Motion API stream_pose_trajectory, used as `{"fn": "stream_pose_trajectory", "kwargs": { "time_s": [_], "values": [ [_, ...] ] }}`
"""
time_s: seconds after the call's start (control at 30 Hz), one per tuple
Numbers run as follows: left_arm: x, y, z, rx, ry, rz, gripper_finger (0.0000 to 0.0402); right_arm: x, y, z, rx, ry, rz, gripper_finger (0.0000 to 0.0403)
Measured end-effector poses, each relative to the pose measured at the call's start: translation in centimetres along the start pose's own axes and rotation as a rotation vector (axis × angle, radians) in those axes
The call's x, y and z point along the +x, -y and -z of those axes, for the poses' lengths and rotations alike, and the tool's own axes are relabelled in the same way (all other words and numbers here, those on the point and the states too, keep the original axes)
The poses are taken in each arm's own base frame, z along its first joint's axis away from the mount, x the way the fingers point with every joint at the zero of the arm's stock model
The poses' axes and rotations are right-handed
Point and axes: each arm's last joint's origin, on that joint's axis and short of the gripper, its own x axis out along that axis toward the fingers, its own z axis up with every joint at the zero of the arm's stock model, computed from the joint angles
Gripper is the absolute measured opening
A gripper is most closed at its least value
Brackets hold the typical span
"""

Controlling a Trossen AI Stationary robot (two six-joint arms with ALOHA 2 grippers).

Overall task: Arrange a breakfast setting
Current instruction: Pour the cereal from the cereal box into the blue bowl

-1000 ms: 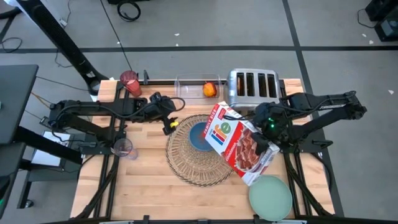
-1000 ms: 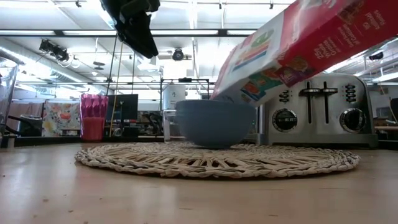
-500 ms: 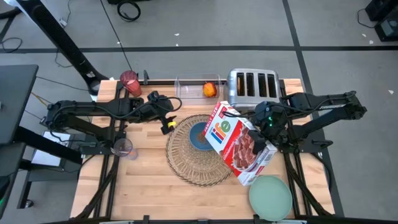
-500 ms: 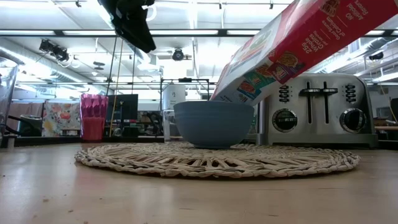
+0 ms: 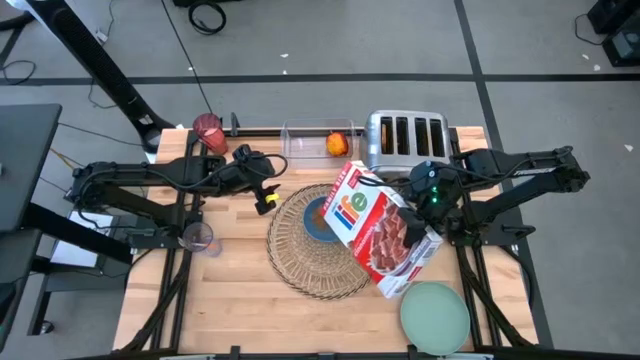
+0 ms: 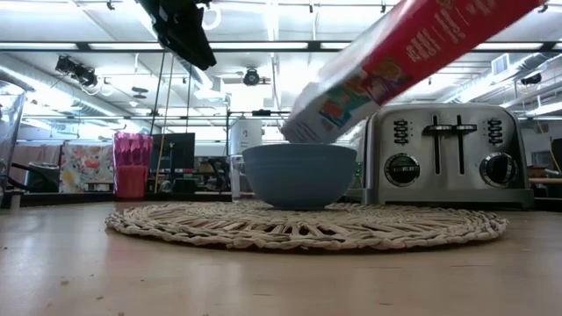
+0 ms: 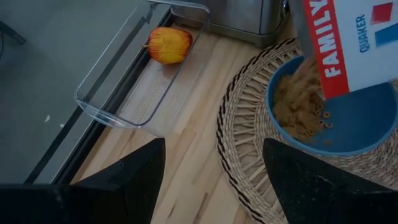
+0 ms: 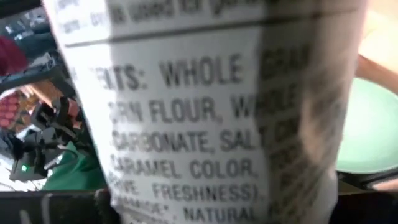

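The cereal box (image 5: 380, 225) hangs tilted over the small blue bowl (image 5: 314, 222), with my right gripper (image 5: 432, 205) shut on it. Its open top end (image 7: 323, 74) points down into the bowl (image 7: 367, 124), and brown cereal (image 7: 305, 106) lies heaped inside. The bowl stands on the round wicker placemat (image 5: 310, 262). My left gripper (image 5: 267, 197) hovers open above the table, left of the placemat and high up in the low view (image 6: 189, 31). The orange-red fruit (image 5: 337, 144) lies in a clear tray (image 5: 305, 140). The pale green plate (image 5: 435, 315) sits at the near right. My right gripper holds the cereal box pinched between its two fingers, coming from the table's right and slanting down. The box's printed narrow side panel (image 8: 199, 112) fills the wrist view between the fingers. The box is lifted clear and tipped, its open end lowest over the bowl (image 6: 300, 175).
The silver toaster (image 5: 405, 135) stands at the far edge, right of the tray. A dark red cup (image 5: 208, 130) stands at the far left corner, and a clear glass (image 5: 197, 238) near the left edge. Bare wood lies along the near edge.
My right gripper has tipped the cereal box more steeply. The box's open end has sunk toward the bowl's rim.
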Motion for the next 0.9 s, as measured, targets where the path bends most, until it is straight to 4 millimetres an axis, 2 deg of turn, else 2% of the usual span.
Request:
{"fn": "stream_pose_trajectory", "kwargs": {
  "time_s": [0.27,0.6,0.9],
  "values": [
    [0.0,-0.1,0.0,0.000,0.003,-0.022,0.0274,0.8,-0.1,0.0,-0.157,-0.048,0.037,0.0203],
    [0.0,-0.1,0.0,-0.030,0.002,-0.025,0.0274,1.0,0.2,0.3,-0.068,-0.066,0.066,0.0203],
    [0.0,-0.1,0.0,-0.050,0.001,-0.025,0.0274,1.0,-0.6,0.5,-0.051,-0.131,-0.010,0.0203]
  ]
}}
